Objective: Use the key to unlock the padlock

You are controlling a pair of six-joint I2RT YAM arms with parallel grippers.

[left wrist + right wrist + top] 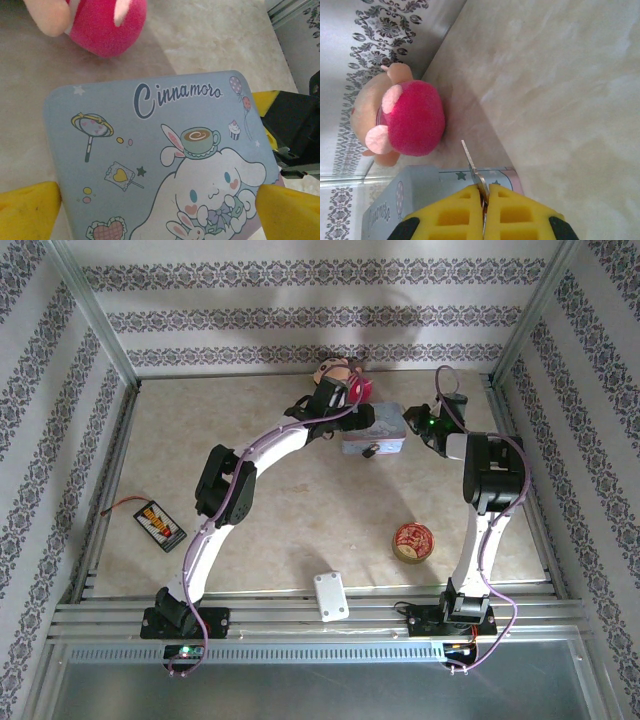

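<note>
Left gripper (157, 215): spread wide, holding nothing. In its wrist view one yellow finger (27, 212) sits off the 9 o'clock edge of the pale-blue tin (150, 150) and the other is over the 3 o'clock edge, so it straddles the lid. Can't tell if either pad actually touches.
Right gripper (484, 192): yellow fingers pressed together, pinching the key (470, 159). The thin metal blade pokes out past the fingertips toward 11 o'clock in the wrist view, right by a corner of the tin. No idea if it makes contact.
Padlock (372, 450): tiny dark speck on the tin's 6 o'clock side in the top view, way too small to read the shackle.
Tin spot: far part of the table (300, 530), roughly 12 to 1 o'clock from centre, cartoon lid up, left gripper at its 9 o'clock, right gripper at its 3.
Plush toy (412, 120): pink and tan, at the tin's 11 o'clock, near the back wall.
Round red tin (412, 540): 4 o'clock, well apart from everything.
White block (330, 596): 6 o'clock, at the near edge.
Black-and-orange gadget (160, 523): 8 o'clock, wire trailing off it.
</note>
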